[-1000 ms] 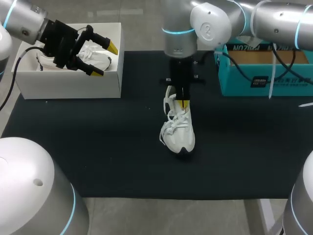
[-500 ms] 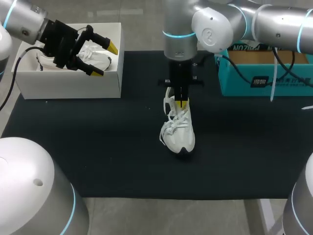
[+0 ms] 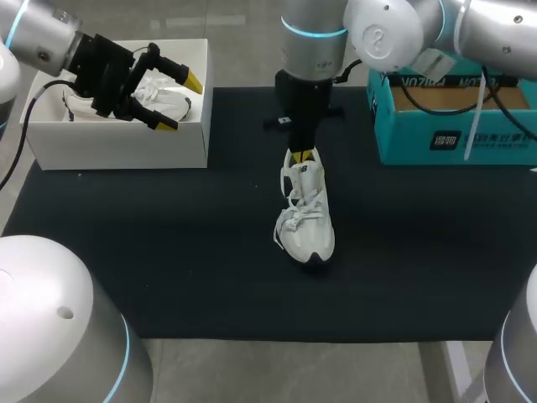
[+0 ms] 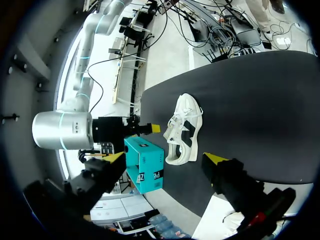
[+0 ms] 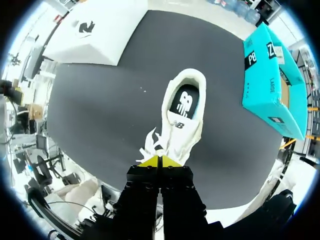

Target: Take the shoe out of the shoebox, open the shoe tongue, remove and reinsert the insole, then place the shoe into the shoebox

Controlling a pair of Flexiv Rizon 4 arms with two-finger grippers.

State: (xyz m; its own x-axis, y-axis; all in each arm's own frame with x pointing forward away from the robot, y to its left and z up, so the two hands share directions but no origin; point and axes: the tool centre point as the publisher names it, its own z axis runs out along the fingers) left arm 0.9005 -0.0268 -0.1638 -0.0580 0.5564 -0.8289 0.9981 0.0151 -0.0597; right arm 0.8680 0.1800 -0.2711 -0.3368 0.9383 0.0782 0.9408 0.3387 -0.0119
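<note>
A white shoe (image 3: 307, 220) stands upright on the black mat (image 3: 168, 252), toe toward the front edge. Its laces are loose and its dark insole (image 5: 186, 105) shows in the opening. My right gripper (image 3: 303, 157) hangs shut just above the shoe's heel end, with nothing between its fingertips; in the right wrist view that gripper (image 5: 160, 161) sits over the laces. My left gripper (image 3: 179, 103) stands open above the white shoebox (image 3: 126, 147) at the back left. In the left wrist view the shoe (image 4: 184, 129) lies far ahead of the left gripper (image 4: 165, 159).
A second white shoe (image 3: 164, 99) lies inside the white shoebox. An open teal box (image 3: 453, 134) stands at the back right of the mat, close to my right arm. The mat runs to the table's front edge.
My right gripper has risen off the shoe's laces and drawn back toward the heel, still shut. The shoe and my left arm have not moved.
</note>
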